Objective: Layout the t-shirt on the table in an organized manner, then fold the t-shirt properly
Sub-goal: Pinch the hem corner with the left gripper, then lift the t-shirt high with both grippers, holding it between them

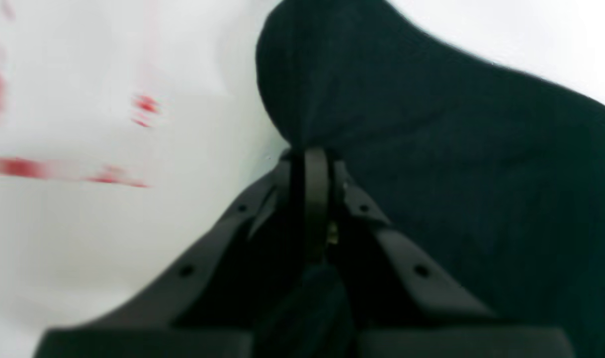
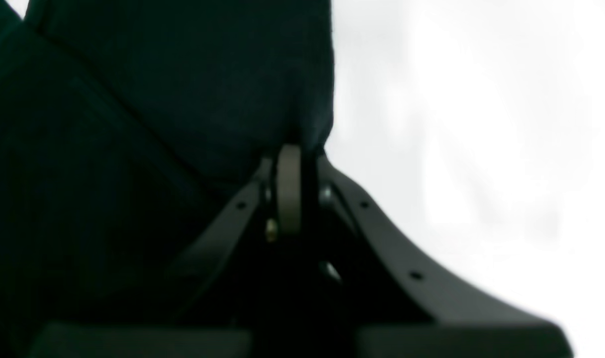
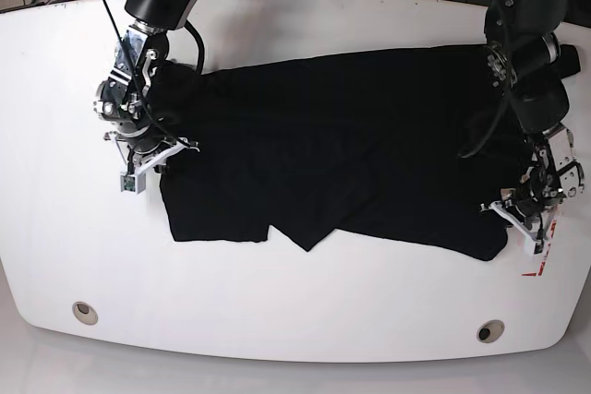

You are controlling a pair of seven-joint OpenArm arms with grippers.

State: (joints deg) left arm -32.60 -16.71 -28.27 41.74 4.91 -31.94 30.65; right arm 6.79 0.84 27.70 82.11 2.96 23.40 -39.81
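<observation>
One black t-shirt (image 3: 351,145) lies spread across the white tabletop (image 3: 277,311), two pincers clamped on its opposite ends.
The left pincer (image 1: 309,154) is pressed together, pinching the shirt's edge beside a red mark (image 3: 536,269); the right pincer (image 2: 295,149) pinches the far end. Two metal grommets (image 3: 84,311) sit below the shirt.

We see two arms in black housing with black cables looped alongside. Each wrist carries white brackets and silvery joints. The left pincer (image 1: 314,164) and right pincer (image 2: 290,161) have dark grey, curved fingers dotted with small screw holes and brass-coloured fittings.
</observation>
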